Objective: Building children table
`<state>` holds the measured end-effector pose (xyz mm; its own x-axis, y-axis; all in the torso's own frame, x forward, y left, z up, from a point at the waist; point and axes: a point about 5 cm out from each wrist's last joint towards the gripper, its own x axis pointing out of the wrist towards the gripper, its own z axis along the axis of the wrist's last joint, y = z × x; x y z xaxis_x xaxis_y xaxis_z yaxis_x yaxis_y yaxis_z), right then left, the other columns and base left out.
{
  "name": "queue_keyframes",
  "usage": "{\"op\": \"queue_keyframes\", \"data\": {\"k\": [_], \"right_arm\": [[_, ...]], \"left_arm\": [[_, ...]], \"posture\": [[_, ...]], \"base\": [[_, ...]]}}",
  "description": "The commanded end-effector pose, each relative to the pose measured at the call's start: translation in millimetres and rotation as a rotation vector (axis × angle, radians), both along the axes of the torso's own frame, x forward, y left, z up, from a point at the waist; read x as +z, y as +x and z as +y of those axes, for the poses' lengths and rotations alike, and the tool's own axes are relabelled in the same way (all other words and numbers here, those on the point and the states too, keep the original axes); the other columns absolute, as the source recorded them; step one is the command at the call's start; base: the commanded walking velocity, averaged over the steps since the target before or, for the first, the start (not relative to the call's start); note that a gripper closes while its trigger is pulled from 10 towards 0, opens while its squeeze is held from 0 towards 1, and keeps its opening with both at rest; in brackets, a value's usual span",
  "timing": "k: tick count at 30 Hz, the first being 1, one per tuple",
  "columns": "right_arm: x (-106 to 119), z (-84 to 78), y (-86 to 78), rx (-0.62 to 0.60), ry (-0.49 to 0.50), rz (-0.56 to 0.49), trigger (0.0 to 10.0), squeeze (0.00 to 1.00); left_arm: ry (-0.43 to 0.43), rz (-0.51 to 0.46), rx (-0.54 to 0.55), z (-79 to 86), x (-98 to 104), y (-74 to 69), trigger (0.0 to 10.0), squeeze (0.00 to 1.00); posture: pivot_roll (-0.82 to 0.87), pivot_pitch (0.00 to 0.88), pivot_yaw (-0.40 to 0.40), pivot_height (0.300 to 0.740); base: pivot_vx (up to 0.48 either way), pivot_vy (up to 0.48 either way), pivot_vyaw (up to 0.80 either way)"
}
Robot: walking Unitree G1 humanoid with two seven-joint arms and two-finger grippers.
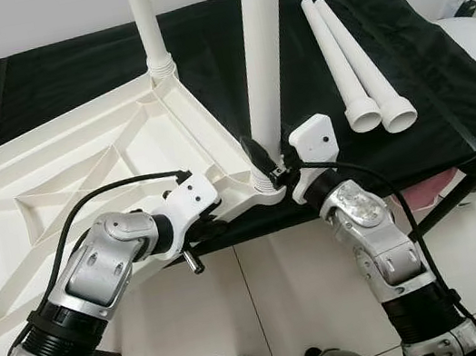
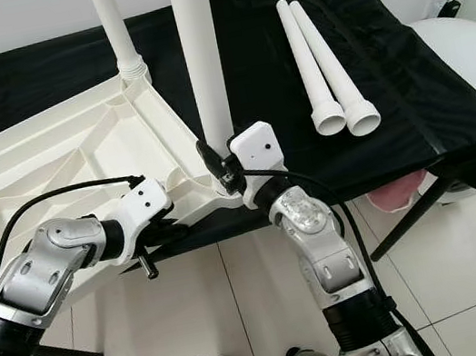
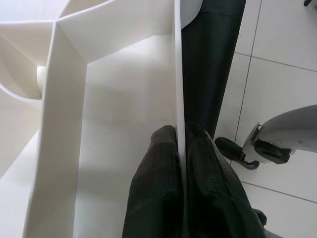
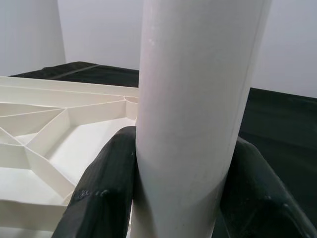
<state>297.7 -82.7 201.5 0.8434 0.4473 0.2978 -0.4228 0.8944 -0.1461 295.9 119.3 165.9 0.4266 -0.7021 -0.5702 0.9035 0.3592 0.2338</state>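
The left tool point(image 1: 213, 228) pinches the tabletop point(image 1: 78, 160) rim tight. The right tool point(image 1: 271, 169) hugs the near leg point(image 1: 259, 54); keep it straight and push down.

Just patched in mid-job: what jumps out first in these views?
The white tabletop lies upside down on the black-draped bench, ribs showing, two legs standing in its corners. The right gripper is shut on the near leg at its base, while the left gripper pinches the tabletop's edge. Two spare legs lie side by side on the cloth to the right.
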Motion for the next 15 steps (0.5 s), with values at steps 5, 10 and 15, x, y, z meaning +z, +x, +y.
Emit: {"op": "queue_keyframes", "data": {"k": [5, 10, 15], "right_arm": [[-21.6, -13.4, 3.0, -0.13, -0.025, 0.097, 10.0, 0.0], [-23.6, -13.8, 2.7, -0.181, -0.012, 0.107, 10.0, 0.0], [-25.2, -8.8, 0.0, -0.248, -0.013, 0.103, 10.0, 0.0]], "left_arm": [[0.034, 0.062, -0.033, -1.3, -12.0, -4.6, 10.0, 0.0], [0.036, 0.063, -0.029, -0.3, -12.1, -4.5, 10.0, 0.0], [0.035, 0.063, -0.026, 0.4, -11.4, -4.5, 10.0, 0.0]], "posture": [[-0.08, 0.171, 0.034, 0.74], [-0.07, 0.176, 0.036, 0.74], [-0.07, 0.176, 0.036, 0.74]], "base": [[0.0, 0.0, 0.0], [0.0, 0.0, 0.0], [0.0, 0.0, 0.0]]}}
